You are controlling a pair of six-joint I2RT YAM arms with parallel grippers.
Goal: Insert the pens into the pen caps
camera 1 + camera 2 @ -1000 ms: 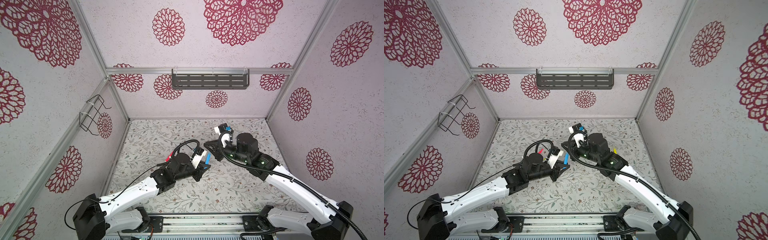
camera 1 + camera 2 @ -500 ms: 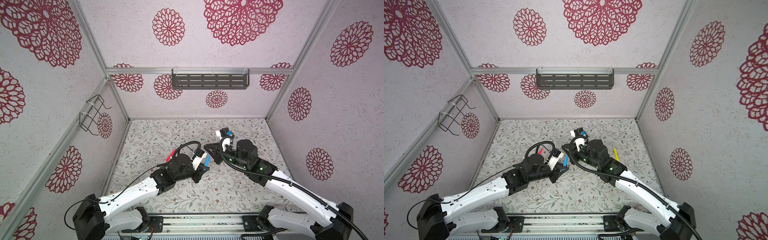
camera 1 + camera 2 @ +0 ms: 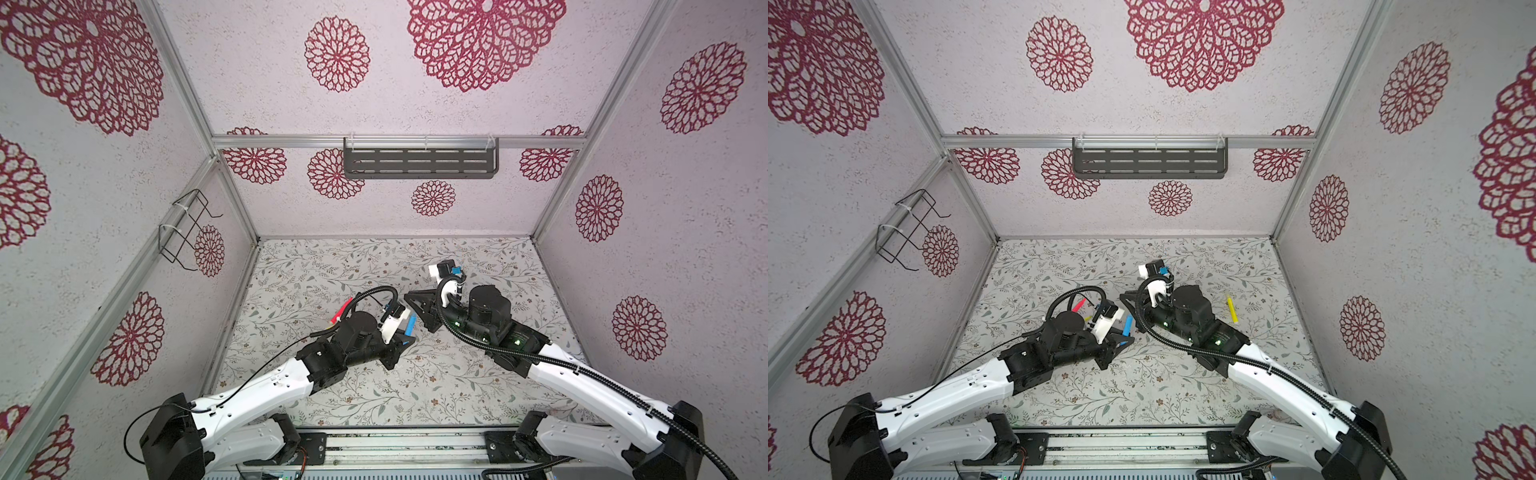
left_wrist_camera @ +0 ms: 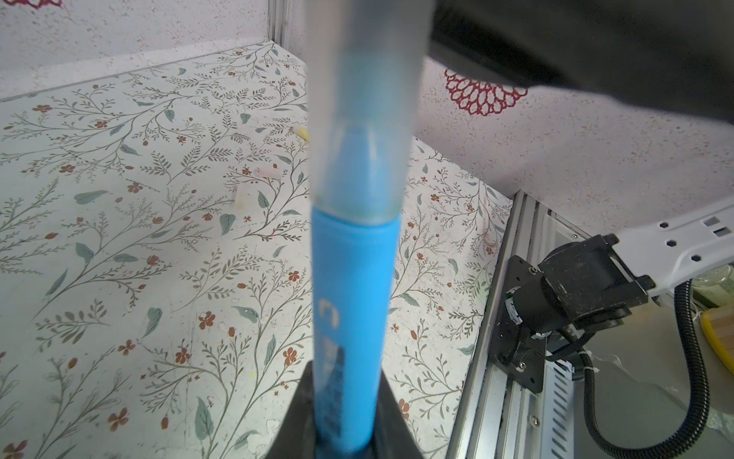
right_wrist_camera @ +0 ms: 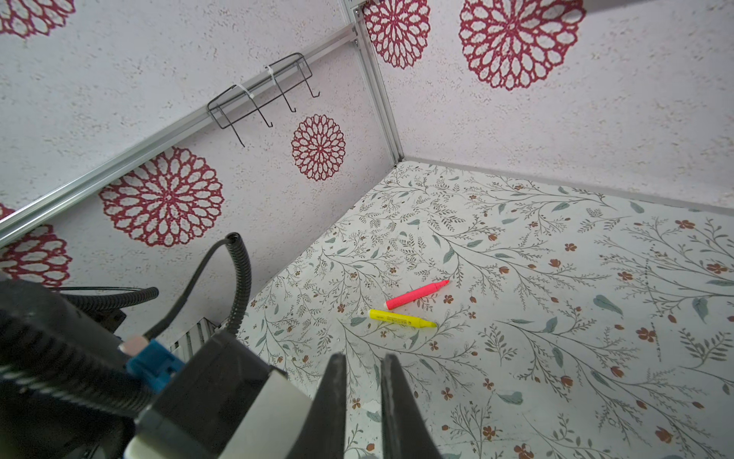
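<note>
Floral mat (image 3: 374, 266) under both arms; my left gripper (image 4: 343, 429) clamps the blue pen (image 4: 351, 286), whose long axis runs straight out toward the right gripper (image 5: 363, 357), pinched narrow with nothing visible between its jaws. A translucent pen cap (image 4: 361, 131) sleeves the pen's tip; its far end is cut off, so I cannot tell whether it is fully seated.

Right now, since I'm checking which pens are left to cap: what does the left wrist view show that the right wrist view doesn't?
Only the left wrist view shows the blue pen clamped in the left gripper, with its tip inside a translucent cap. Only the right wrist view shows a red-pink pen and a whole yellow pen lying uncapped, and the wire rack. Both show the floral mat and the patterned wall.
</note>
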